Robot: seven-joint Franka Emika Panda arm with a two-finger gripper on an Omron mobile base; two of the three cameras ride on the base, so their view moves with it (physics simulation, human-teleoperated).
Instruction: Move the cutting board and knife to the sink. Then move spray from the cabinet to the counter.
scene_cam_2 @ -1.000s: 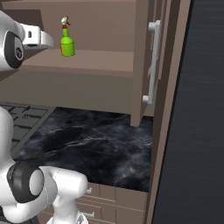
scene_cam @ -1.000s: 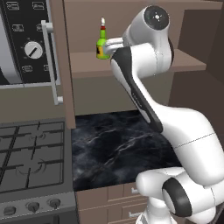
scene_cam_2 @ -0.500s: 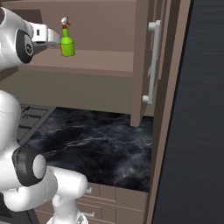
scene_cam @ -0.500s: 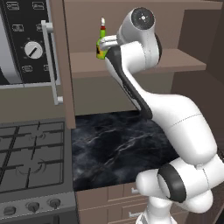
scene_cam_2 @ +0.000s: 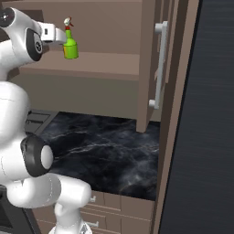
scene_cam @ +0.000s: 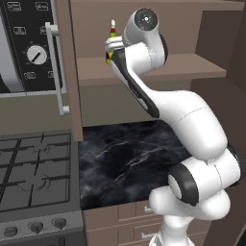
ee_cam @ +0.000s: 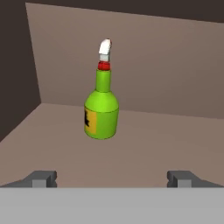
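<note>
Green spray (ee_cam: 101, 111) upright on brown cabinet (scene_cam: 153, 67) shelf, long axis vertical, white tip uppermost, gripper (ee_cam: 112, 178) facing it with jaws spread wide and empty, short of bottle, black veined counter (scene_cam: 129, 161) below.

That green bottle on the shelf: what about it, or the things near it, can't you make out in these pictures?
- Spray label: too small to read in the hand view.
- Left base view: the arm covers most of the spray.
- Gripper: the hand view's bottom edge cuts off all but its spread fingertips.
- Cabinet: door cut off at the top, right base view.
</note>
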